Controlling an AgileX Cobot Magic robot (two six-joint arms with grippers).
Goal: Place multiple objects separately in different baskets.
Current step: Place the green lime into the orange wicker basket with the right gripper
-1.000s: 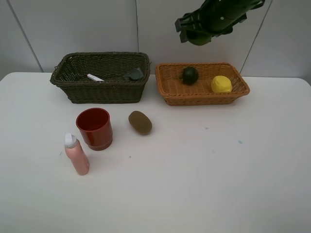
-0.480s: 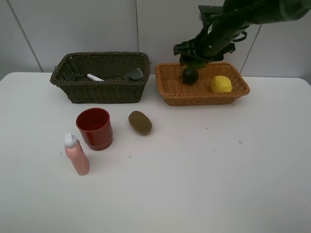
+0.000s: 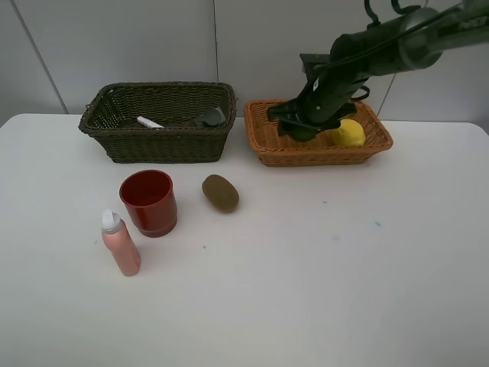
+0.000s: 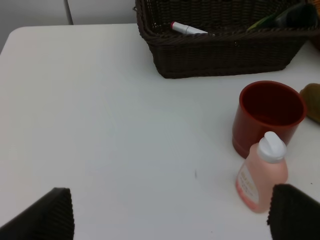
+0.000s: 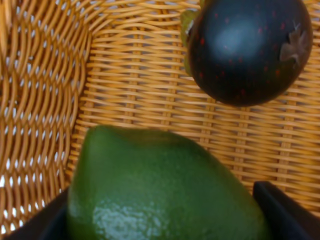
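My right gripper point(image 3: 300, 128) is down inside the orange-tan basket point(image 3: 321, 157), covering the mangosteen in the high view. Seen from the right wrist, that gripper point(image 5: 165, 215) is shut on the green lime point(image 5: 160, 185), just above the weave and beside the dark mangosteen point(image 5: 250, 50). The yellow lemon point(image 3: 351, 134) lies to its right in the same basket. A white marker point(image 3: 149, 122) and a dark grey bottle point(image 3: 209, 117) lie in the dark basket point(image 3: 160, 141). On the table stand the red cup point(image 3: 148, 200), the kiwi point(image 3: 220, 193) and the pink spray bottle point(image 3: 121, 243). My left gripper point(image 4: 170, 220) is open, short of the spray bottle point(image 4: 261, 175) and cup point(image 4: 270, 115).
The two baskets stand side by side at the back of the white table point(image 3: 321, 275), close to the wall. In the left wrist view the dark basket point(image 4: 220, 50) lies beyond the cup, with the kiwi point(image 4: 312, 100) at the picture's edge.
My right arm has come down from above into the orange-tan basket, carrying the lime and covering the mangosteen. Nothing on the table has moved.
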